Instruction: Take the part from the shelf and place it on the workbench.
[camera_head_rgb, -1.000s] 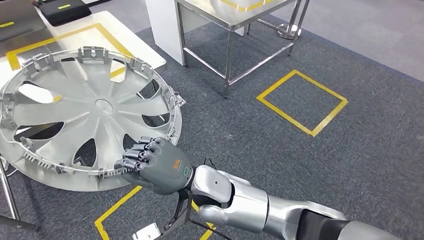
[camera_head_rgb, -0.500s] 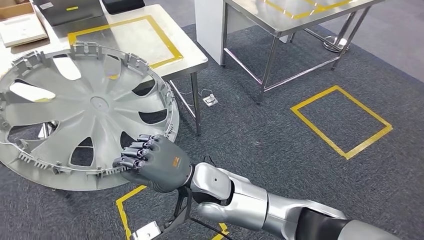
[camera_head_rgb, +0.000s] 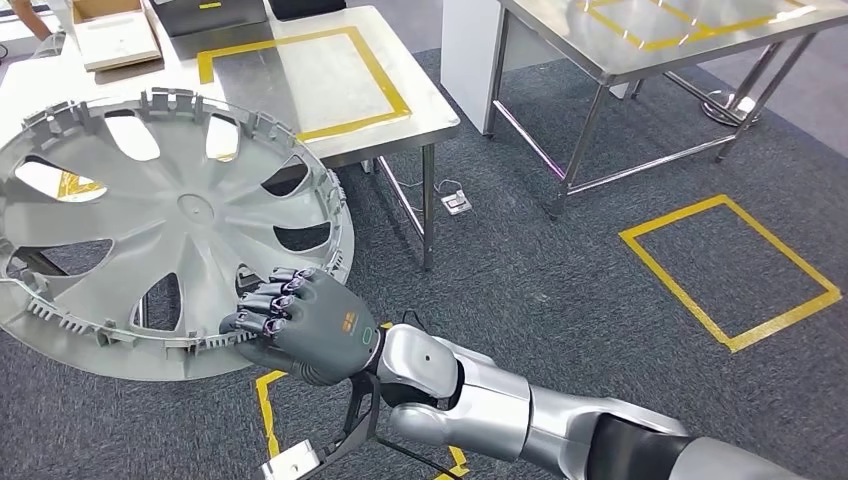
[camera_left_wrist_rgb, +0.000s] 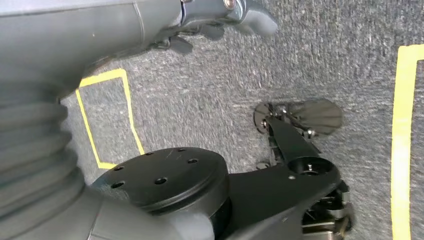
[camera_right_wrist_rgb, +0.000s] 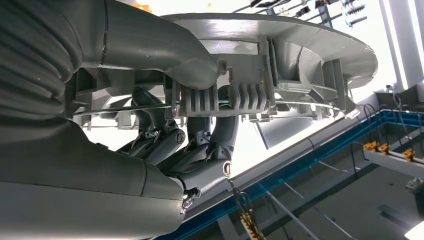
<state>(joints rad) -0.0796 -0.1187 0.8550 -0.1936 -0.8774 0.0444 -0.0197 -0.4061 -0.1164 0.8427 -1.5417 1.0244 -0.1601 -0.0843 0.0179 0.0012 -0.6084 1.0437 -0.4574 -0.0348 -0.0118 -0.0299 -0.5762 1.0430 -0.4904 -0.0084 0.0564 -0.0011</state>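
above the carpet, right hand grips the wheel cover rim; ribbed inner face tilted upward.

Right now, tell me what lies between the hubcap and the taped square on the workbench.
Nothing: in the head view the hubcap, gripped by the right hand, overlaps the workbench, and the tape square is bare steel.

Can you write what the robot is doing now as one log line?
right hand: grips wheel cover rim | cover: carried, off workbench | left hand: hangs over floor

Wheel cover rim cut off at left edge.
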